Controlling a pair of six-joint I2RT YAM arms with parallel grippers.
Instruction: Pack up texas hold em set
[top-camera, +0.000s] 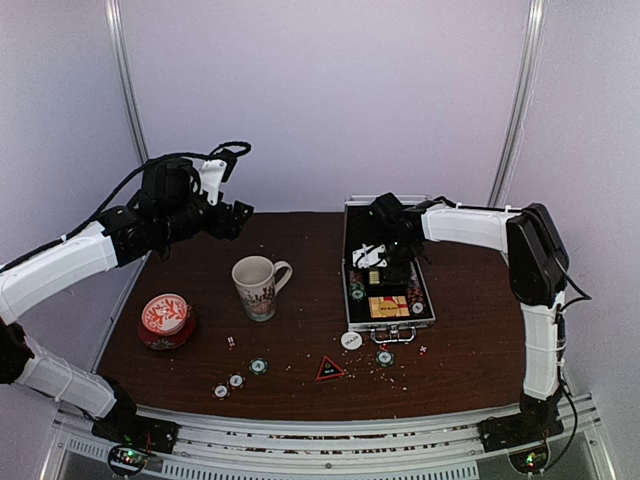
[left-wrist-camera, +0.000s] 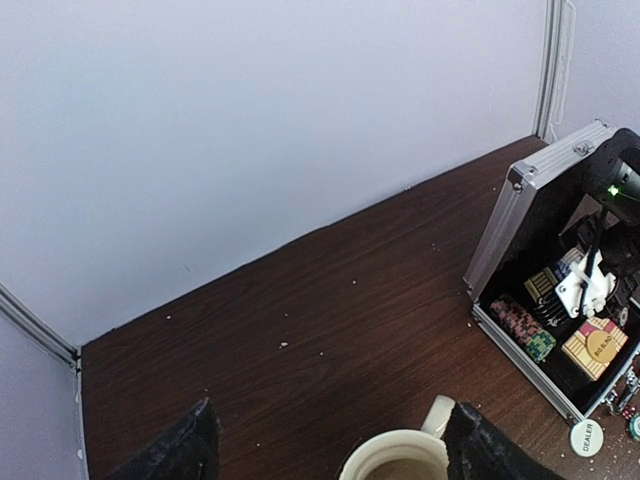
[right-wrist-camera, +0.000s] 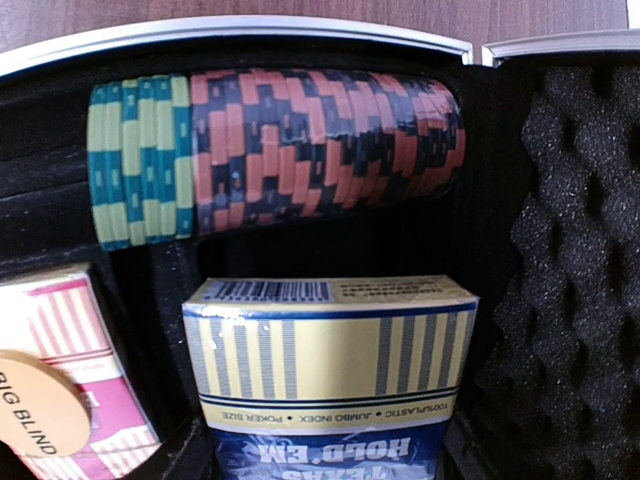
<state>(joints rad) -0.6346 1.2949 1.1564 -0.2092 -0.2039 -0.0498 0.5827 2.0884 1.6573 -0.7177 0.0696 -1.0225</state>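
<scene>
Right hand (top-camera: 380, 262) inside case (left-wrist-camera: 515, 225), fingers part-open straddling card box (right-wrist-camera: 330, 370), can't tell if gripping; chip row (right-wrist-camera: 300, 150) just beyond. Left hand (top-camera: 238, 218) wide open, empty, mug (top-camera: 258, 287) under it.

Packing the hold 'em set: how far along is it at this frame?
Done: a row of chips and a red deck sit in the open case. In hand: the right gripper seems clamped on the blue-yellow card box, inside the case. Still to do: loose chips, the dealer button and dice lie on the table; the lid is up. The left gripper is open, holding nothing.
</scene>
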